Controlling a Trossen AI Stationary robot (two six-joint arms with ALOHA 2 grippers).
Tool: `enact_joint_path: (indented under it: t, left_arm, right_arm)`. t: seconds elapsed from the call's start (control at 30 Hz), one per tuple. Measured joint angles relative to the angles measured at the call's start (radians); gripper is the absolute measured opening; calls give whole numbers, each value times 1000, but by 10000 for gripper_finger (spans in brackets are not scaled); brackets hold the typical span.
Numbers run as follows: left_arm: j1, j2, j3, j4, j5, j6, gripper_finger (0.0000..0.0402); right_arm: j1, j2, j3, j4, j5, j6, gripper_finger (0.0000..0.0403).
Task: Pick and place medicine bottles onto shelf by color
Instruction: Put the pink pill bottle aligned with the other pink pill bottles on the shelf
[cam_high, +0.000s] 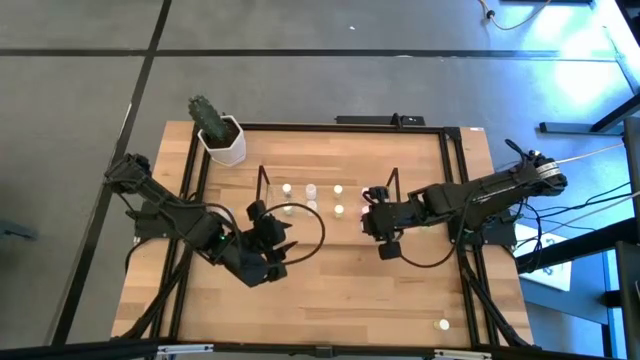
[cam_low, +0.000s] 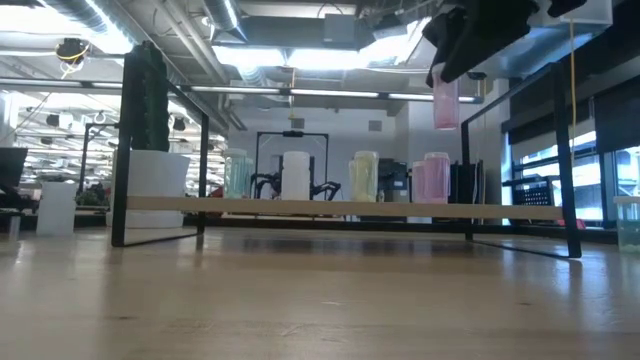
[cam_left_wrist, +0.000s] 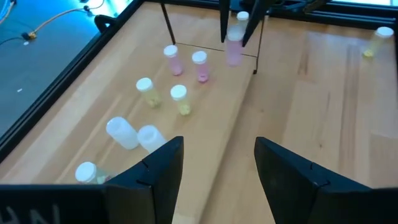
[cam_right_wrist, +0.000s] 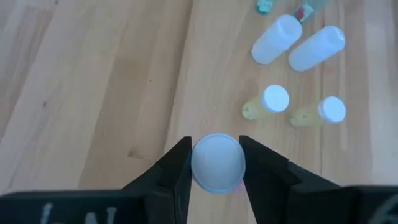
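Bottles (cam_left_wrist: 177, 79) crowd the shelf (cam_high: 262, 180) beneath the right end effector (cam_right_wrist: 216, 163)'s pink bottle (cam_low: 445, 102).

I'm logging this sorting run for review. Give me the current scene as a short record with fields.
right gripper: shut on pink bottle, held above the shelf's end
left gripper: open, empty, hanging near the shelf's other end
shelf: bottles standing on it, pink pair next to yellow pair
stray bottle: on the table's near right corner
plant pot: at the table's far left
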Motion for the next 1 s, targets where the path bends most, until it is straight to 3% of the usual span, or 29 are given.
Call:
enact_joint_path:
  t: [0.3, 1.0]
  left_arm:
    - [24, 0, 0, -5, 0, 0, 191]
    - [43, 0, 0, -13, 0, 7, 191]
  right_arm:
    - [-1, 0, -129, 124, 7, -14, 123]
    - [-2, -2, -225, 180, -25, -86, 123]
